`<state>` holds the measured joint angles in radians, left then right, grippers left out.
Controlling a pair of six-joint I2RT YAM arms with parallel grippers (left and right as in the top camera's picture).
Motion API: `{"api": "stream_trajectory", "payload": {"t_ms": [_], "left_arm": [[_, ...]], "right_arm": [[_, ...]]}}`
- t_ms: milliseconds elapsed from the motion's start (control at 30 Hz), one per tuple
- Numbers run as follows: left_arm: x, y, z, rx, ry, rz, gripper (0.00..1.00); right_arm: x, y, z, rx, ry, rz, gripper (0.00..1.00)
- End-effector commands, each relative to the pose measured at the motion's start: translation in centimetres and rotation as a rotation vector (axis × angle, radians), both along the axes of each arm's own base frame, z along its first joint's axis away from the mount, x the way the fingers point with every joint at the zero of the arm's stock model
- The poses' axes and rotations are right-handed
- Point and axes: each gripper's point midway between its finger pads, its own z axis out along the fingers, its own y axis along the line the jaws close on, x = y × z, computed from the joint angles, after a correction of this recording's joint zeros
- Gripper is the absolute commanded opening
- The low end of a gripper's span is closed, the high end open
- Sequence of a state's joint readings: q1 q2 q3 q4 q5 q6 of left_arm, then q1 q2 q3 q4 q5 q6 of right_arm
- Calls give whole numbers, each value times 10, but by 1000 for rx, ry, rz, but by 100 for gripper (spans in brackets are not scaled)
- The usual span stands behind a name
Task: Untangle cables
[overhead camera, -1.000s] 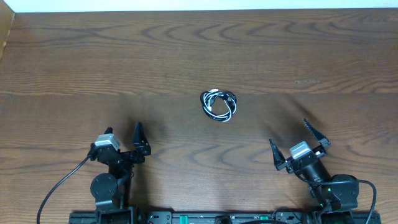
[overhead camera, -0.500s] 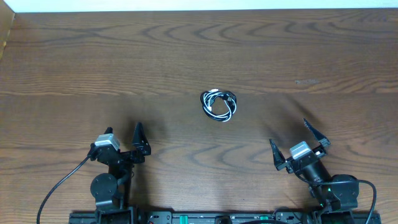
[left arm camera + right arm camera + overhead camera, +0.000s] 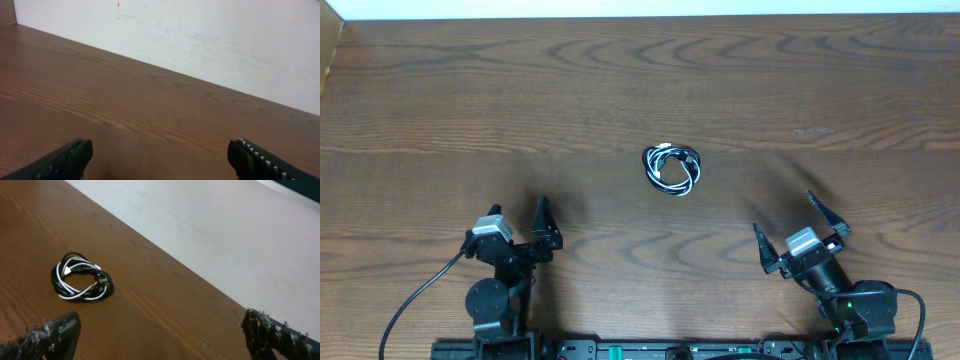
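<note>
The black and white cables (image 3: 671, 168) lie coiled together in one small bundle at the middle of the wooden table (image 3: 640, 90). The bundle also shows in the right wrist view (image 3: 81, 277), left of and beyond my right fingers. My left gripper (image 3: 542, 228) is open and empty near the front left. It sees only bare wood (image 3: 160, 160) and the white wall. My right gripper (image 3: 788, 232) is open and empty near the front right, well short of the bundle.
A white wall (image 3: 200, 30) runs along the table's far edge. Thick black robot wires (image 3: 415, 300) trail from the left arm base at the front edge.
</note>
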<state>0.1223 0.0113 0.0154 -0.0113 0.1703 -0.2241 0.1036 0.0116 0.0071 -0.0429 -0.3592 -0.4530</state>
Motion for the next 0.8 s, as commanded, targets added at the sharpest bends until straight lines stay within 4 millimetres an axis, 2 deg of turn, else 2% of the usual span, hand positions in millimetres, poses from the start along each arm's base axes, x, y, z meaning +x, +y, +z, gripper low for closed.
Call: {"api": "stream_trajectory", "payload": {"t_ms": [0,767], "left_arm": [[-1,-4,-15,-6,51,-24,92],[-1,-3,-15,-5,52,-16,92]], "right_arm": [[1,-3,-1,9,7,-15,99],[1,-3,-1,9,7,-15,99]]}}
